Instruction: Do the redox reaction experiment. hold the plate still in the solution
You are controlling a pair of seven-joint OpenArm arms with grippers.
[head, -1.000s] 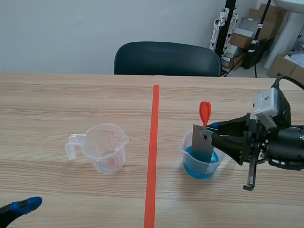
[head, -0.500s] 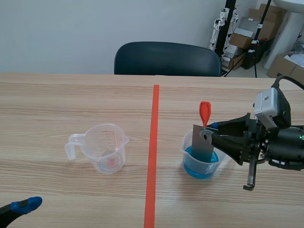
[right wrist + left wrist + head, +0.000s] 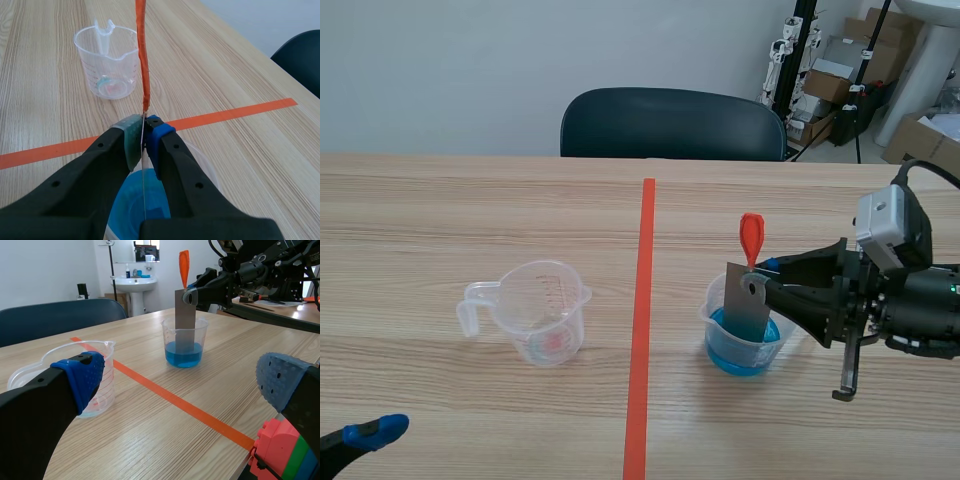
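right gripper pinched tight on the top of the thin grey plate, pads pressed on both faces. plate stands upright, long axis vertical, lower end dipped in the blue liquid inside the clear cup, just right of the tape line. orange strip sticks straight up from the plate's top. left gripper spread wide, holding nothing, low over the table, empty measuring cup ahead of it.

The right arm is black, with a pale grey box on top and a looping black cable. Its tool has a grey-green pad and a blue pad.
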